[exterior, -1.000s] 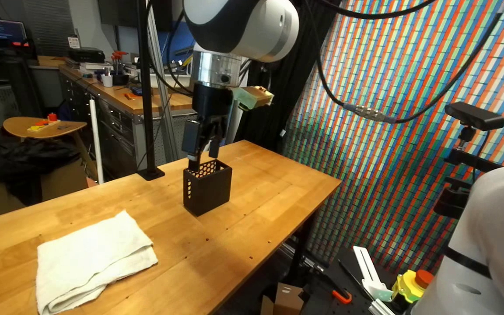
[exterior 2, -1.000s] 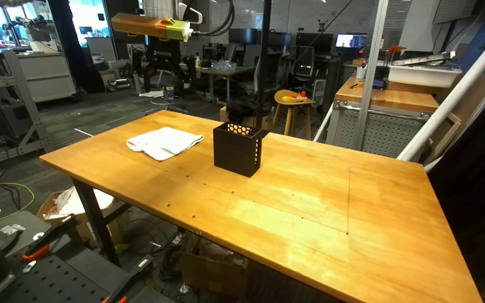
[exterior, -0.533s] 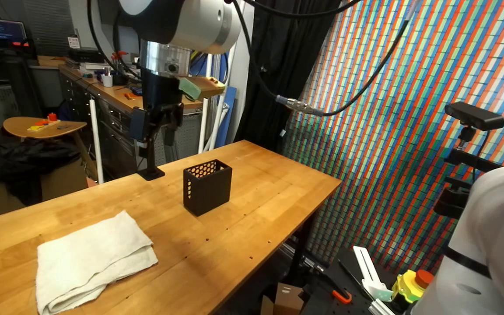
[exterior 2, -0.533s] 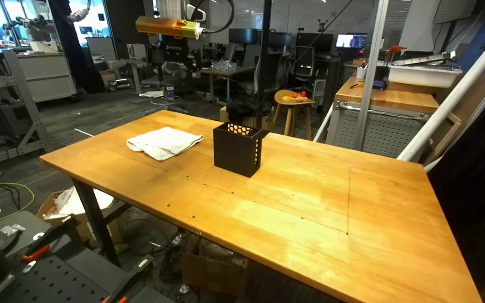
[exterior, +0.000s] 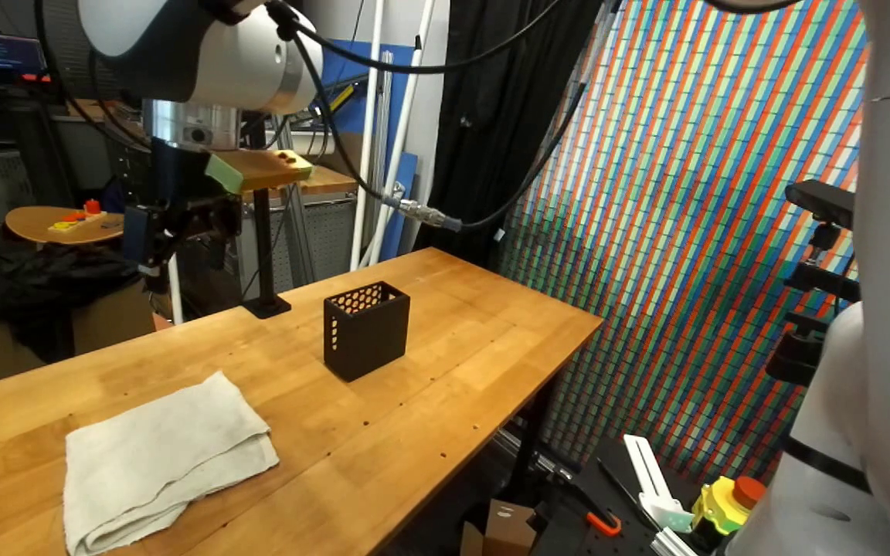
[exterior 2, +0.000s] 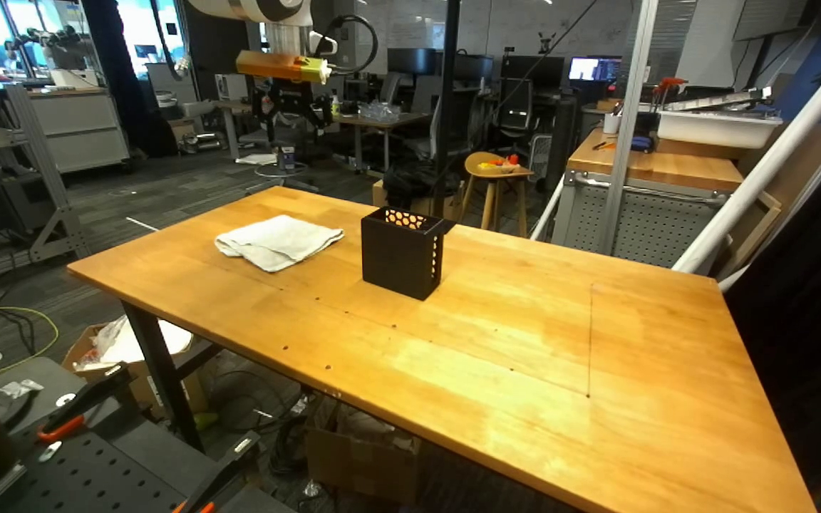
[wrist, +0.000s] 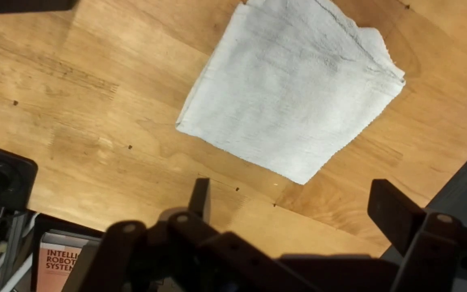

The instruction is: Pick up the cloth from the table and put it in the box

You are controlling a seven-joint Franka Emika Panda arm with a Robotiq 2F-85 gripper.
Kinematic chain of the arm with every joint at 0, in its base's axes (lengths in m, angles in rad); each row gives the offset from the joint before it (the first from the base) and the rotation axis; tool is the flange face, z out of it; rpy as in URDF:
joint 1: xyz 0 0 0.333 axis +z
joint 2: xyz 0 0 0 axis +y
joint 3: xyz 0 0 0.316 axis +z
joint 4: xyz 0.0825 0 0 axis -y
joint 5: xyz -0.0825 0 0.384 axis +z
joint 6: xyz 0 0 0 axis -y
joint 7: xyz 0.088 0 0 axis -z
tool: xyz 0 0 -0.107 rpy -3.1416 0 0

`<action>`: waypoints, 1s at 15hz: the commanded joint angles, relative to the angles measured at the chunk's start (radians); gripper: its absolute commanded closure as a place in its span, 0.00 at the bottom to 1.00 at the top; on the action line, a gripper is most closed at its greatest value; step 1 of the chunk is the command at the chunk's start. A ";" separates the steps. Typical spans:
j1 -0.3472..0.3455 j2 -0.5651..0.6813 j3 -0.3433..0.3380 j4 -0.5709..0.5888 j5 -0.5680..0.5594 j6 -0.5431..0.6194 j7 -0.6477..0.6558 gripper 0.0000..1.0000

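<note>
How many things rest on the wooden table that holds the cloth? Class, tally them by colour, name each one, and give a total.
White: 1 (folded cloth)
Black: 2 (box, upright post with its base plate)
Total: 3

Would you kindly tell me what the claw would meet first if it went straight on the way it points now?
Probably the table or the cloth: in the wrist view the open claw lines up close to the cloth's nearest corner. Depth is unclear, so I can't say which.
</note>
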 commanded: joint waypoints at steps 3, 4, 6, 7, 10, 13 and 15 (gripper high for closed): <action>0.060 0.192 0.010 0.193 -0.070 -0.015 0.104 0.00; 0.067 0.213 0.011 0.207 -0.074 -0.016 0.109 0.00; 0.079 0.261 0.008 0.228 -0.083 -0.015 0.117 0.00; 0.082 0.283 0.009 0.234 -0.085 -0.014 0.119 0.00; 0.085 0.352 0.015 0.267 -0.078 -0.012 0.113 0.00; 0.086 0.418 0.018 0.298 -0.075 -0.009 0.103 0.00; 0.084 0.467 0.021 0.329 -0.074 -0.008 0.094 0.00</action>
